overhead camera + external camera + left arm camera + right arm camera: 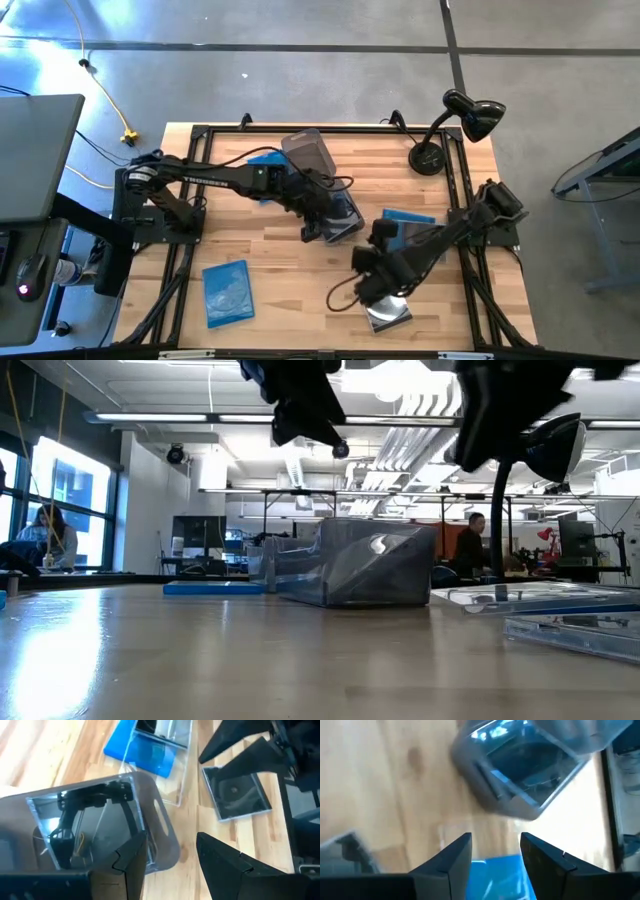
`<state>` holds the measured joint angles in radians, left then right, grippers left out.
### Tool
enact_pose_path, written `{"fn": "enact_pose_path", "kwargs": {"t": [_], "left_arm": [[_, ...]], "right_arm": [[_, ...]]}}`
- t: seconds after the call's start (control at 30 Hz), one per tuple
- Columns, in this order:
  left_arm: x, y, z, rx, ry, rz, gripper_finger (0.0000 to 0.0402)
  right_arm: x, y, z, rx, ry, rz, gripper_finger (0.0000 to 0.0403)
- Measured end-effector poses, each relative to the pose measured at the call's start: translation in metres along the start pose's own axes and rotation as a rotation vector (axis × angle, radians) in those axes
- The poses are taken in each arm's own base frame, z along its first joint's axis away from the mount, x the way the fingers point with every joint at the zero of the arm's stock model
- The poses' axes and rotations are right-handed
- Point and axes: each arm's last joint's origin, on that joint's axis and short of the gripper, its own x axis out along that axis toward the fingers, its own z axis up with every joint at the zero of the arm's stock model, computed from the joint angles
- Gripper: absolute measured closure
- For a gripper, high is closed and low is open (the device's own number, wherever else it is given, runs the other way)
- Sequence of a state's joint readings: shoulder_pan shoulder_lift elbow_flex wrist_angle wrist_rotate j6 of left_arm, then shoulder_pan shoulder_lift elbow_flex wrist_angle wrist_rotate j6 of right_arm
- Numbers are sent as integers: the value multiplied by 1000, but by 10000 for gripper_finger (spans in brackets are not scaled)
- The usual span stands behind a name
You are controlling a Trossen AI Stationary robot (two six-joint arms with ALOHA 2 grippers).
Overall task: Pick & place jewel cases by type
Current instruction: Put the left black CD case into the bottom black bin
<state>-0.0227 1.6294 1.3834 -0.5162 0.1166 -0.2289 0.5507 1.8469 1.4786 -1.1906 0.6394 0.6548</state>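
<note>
My left gripper (322, 228) hovers open over a smoky-grey tub (100, 820) at mid-table; a clear jewel case (85, 827) leans inside the tub. My right gripper (378, 240) hangs open just right of that tub (530, 765), above a blue jewel case (495, 875) lying flat on the table. A dark-faced case (237, 795) lies flat near the front right. Another blue case (227, 292) lies at the front left. A third blue case (265, 165) lies behind my left arm. Neither gripper has anything between its fingers.
A second grey tub (308, 150) stands near the far edge. A black desk lamp (455, 125) stands at the far right corner. Black frame rails (470, 200) run along the table's sides. Bare wood (280, 280) lies at the front middle.
</note>
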Motion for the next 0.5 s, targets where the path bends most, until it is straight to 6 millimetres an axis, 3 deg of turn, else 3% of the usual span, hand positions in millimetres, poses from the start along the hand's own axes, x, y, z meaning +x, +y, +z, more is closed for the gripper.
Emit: {"fn": "enact_pose_path", "kwargs": {"t": [0.3,0.5], "left_arm": [[1,-13,-3,25,9,-23,234],[1,-11,-3,42,0,20,234]], "right_arm": [[37,18,-40,-72,94,16,200],[50,20,-53,-79,159,50,174]]}}
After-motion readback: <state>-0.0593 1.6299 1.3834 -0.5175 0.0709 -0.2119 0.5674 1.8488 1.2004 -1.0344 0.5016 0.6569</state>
